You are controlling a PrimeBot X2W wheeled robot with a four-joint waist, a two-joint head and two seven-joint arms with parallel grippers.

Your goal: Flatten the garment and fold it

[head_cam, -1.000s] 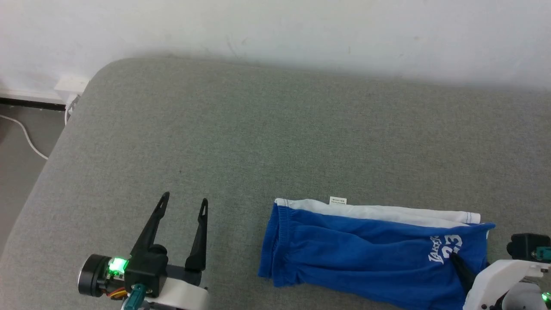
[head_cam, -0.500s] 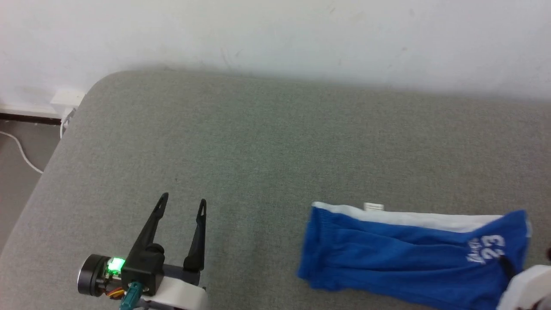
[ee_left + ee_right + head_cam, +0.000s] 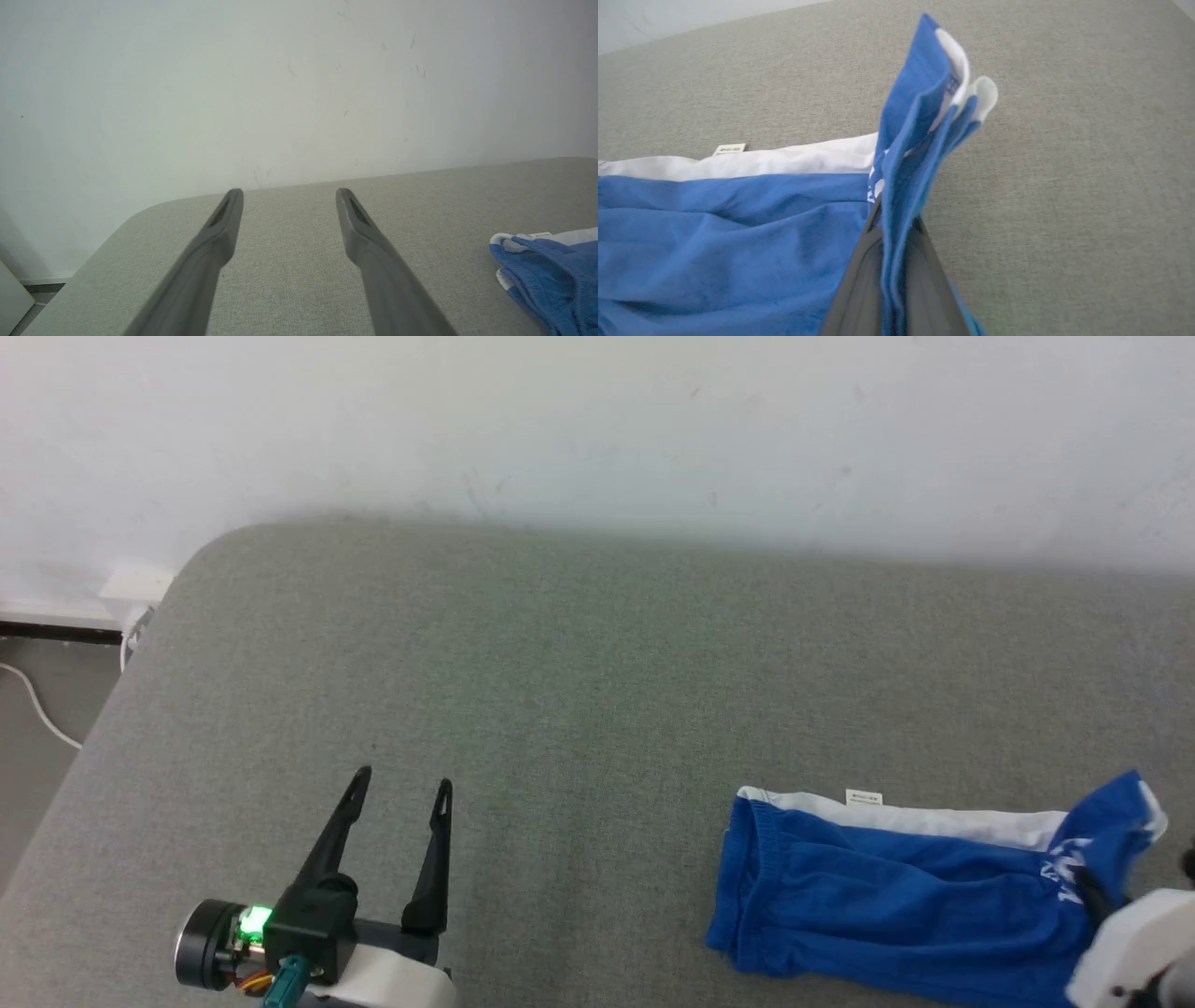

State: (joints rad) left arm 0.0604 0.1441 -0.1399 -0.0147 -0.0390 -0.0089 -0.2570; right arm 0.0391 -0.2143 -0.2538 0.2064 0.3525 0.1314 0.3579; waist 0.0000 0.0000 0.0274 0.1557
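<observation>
The garment [image 3: 868,896] had slid to the robot's right across the grey cushion [image 3: 560,691], its lifted hem end pinched in the right gripper [image 3: 892,242], the left gripper [image 3: 404,777] spread and empty; folding seemed already underway.

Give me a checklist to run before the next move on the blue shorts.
1. Right hand shut on the shorts at the printed end: ok.
2. Left hand open, holding nothing: ok.
3. Shorts lying flat: not ok, the gripped end is lifted and bunched.
4. Number of layers in the grip: cannot tell.
5. Bare grey surface beside the shorts for spreading: ok.
</observation>
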